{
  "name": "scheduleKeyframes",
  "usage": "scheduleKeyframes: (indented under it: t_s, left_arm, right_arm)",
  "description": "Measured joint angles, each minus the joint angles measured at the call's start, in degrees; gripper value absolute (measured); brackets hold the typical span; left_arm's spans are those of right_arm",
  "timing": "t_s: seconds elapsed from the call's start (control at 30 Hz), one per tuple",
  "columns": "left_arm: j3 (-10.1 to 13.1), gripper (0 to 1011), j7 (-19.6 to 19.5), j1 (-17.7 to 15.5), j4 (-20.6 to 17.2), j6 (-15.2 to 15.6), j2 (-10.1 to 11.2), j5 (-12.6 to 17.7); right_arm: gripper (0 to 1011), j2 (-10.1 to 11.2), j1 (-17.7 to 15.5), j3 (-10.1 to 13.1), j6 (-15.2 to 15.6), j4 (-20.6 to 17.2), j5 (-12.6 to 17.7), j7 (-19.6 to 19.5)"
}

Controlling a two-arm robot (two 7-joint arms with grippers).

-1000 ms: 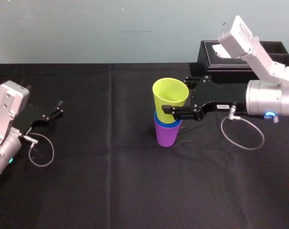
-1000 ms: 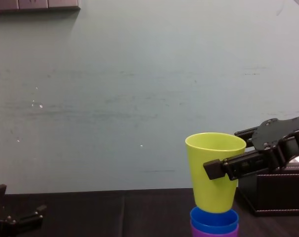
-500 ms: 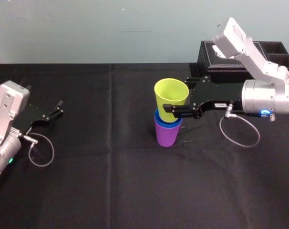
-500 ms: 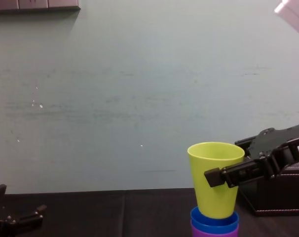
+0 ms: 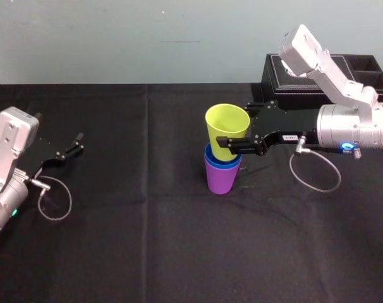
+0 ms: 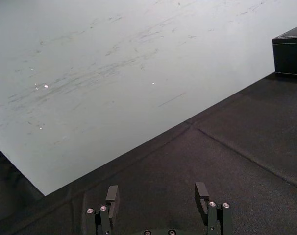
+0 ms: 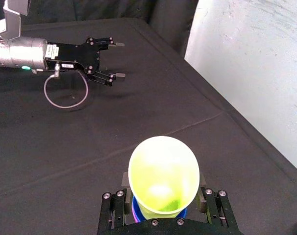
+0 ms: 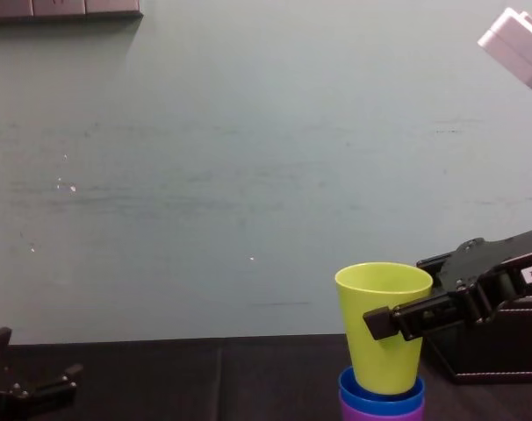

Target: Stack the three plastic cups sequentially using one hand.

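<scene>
The right gripper [image 5: 234, 125] clamps the yellow-green plastic cup [image 5: 226, 128], its base in the blue cup [image 5: 208, 156] inside the purple cup [image 5: 221, 180]. The left gripper [image 5: 78, 143] is parked, fingers apart.

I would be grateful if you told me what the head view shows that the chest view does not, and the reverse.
Head view: the purple cup's full body, standing on the black table. Chest view: grey wall fittings at top left. Both: the right gripper shut on the yellow-green cup, its base inside the blue cup; the left gripper open, idle at left.
</scene>
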Motion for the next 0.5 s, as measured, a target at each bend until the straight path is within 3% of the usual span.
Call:
scheduleKeyframes:
  t_s: [0.5]
  left_arm:
    - [0.0, 1011, 0.0, 0.0, 0.0, 0.0, 0.0, 0.0]
  right_arm:
    - [734, -1.7, 0.1, -0.5, -1.5, 3.9, -0.1, 0.8]
